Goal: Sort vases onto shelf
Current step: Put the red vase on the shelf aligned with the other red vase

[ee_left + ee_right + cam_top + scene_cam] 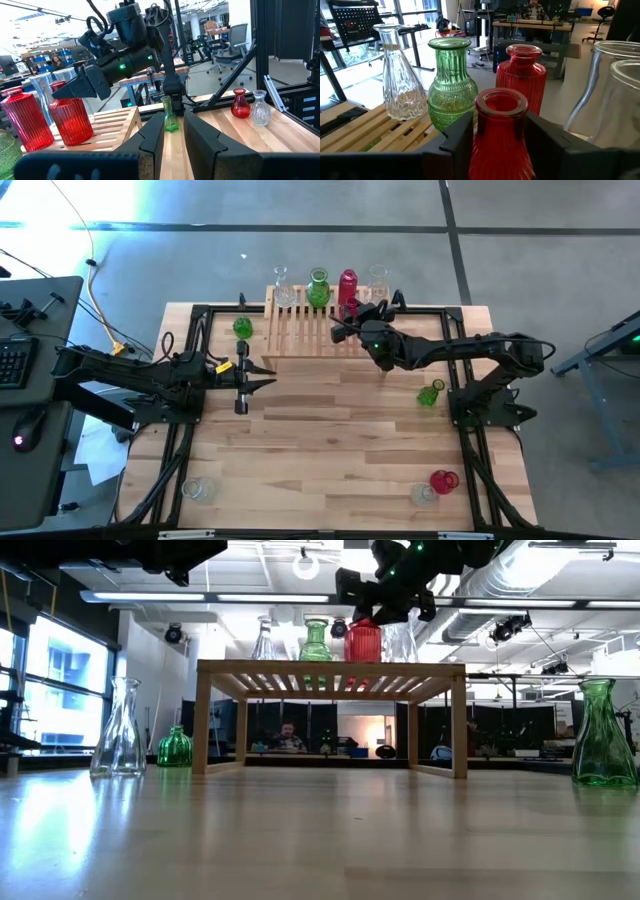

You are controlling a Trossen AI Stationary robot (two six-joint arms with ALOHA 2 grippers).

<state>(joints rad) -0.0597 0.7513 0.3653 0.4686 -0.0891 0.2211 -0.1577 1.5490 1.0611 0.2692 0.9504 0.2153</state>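
The light-wood shelf (300,330) stands at the table's far edge. On its slatted top stand a clear vase (397,80), a green vase (451,85), a red vase (522,75) and a clear vase (612,100). My right gripper (350,315) is over the shelf's right part, opening around a second red vase (499,135) in front of that row. My left gripper (265,375) hangs nearly shut above the table, near the shelf's front left, and touches nothing. Loose vases rest on their bases on the table: green ones (243,327) (430,393), a red one (444,480) and clear ones (425,495) (197,490). My right gripper has the ribbed red vase between its two fingers, one on each side of the shoulder (477,132) just below the neck. The fingers come level to slightly downward from the table's right side. The vase is upright, its base (75,137) at the shelf's slatted top (115,125).
The shelf's left half (290,330) in front of the clear and green vases is bare slats. Black frame rails (195,380) run along the table's left and right sides. The arm bases stand at mid-table left and right. A person sits in the room beyond the table.
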